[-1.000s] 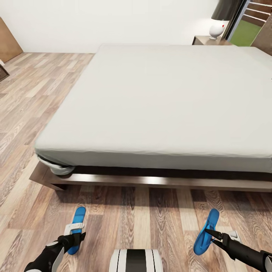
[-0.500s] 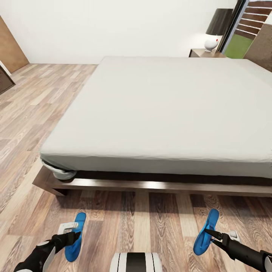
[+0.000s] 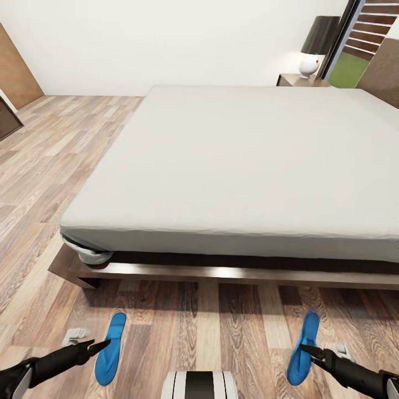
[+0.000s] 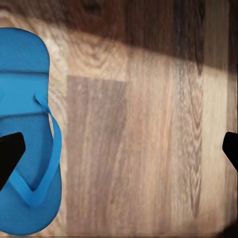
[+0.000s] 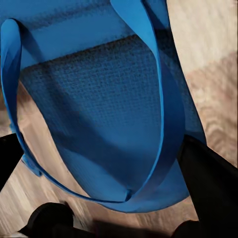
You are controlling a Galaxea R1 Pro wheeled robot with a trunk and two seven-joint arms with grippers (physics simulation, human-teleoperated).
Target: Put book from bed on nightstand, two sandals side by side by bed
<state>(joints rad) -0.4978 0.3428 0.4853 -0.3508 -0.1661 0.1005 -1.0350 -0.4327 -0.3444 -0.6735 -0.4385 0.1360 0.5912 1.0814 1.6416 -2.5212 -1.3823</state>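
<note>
Sandals | L one point(image 3: 111, 348) flat on floor, lower left of frame, w/ L gripper point(image 3: 100, 347) spread wide beside it, let go | R one point(image 3: 303, 348) lower right, R gripper point(image 3: 308, 350) clamped on it, prob. for carrying to pair by bed point(image 3: 233, 166).

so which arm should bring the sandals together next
Right. The right gripper is shut on the right sandal, while the left gripper is open beside the left sandal flat on the floor.
</note>
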